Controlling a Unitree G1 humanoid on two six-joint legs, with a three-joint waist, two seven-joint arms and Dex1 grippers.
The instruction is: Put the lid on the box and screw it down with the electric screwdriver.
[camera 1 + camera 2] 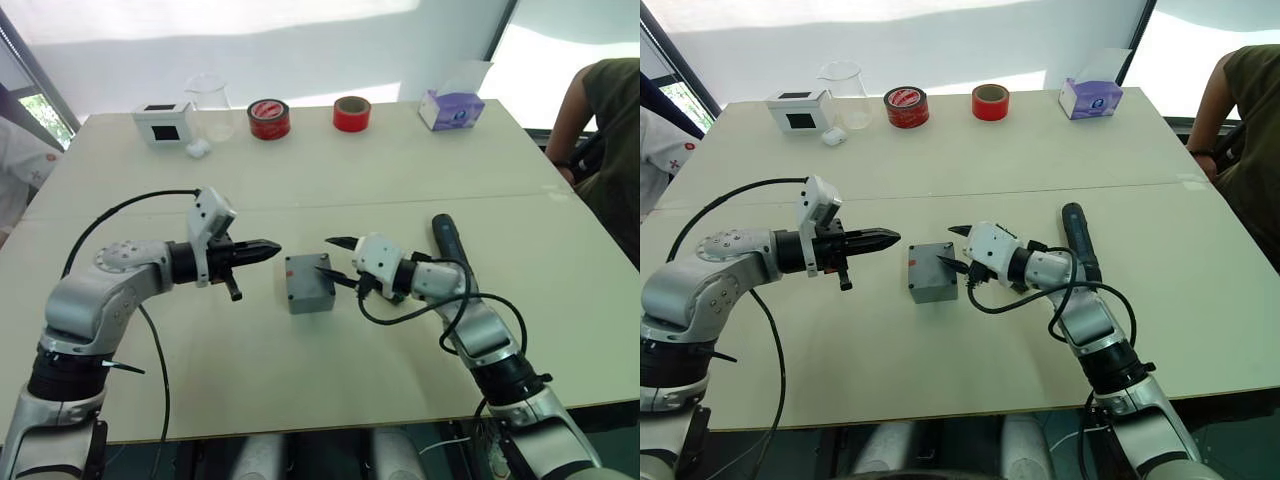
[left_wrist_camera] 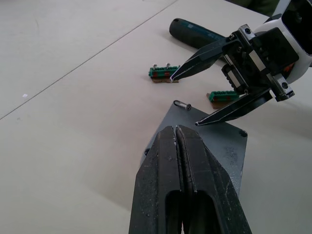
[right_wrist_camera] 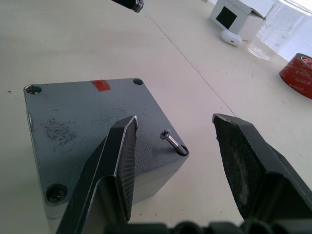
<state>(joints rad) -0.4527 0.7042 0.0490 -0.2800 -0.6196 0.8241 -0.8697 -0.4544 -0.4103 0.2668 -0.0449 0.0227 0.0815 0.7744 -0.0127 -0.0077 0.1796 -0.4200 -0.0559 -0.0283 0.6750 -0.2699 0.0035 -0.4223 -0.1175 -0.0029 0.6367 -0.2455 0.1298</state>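
The small grey box stands mid-table with the lid lying flat on it, a red mark near one edge. A small screw leans tilted in one corner hole. My right gripper is open, its fingers straddling that corner just above the lid, holding nothing. On the box's left side, a little above the table, my left gripper is shut and empty, pointing at the box. The electric screwdriver lies on the table behind my right forearm.
Two small green holders with screws lie to the right of the box. Along the far edge stand a white box, a glass beaker, two red tape rolls and a tissue box. A person sits at the far right.
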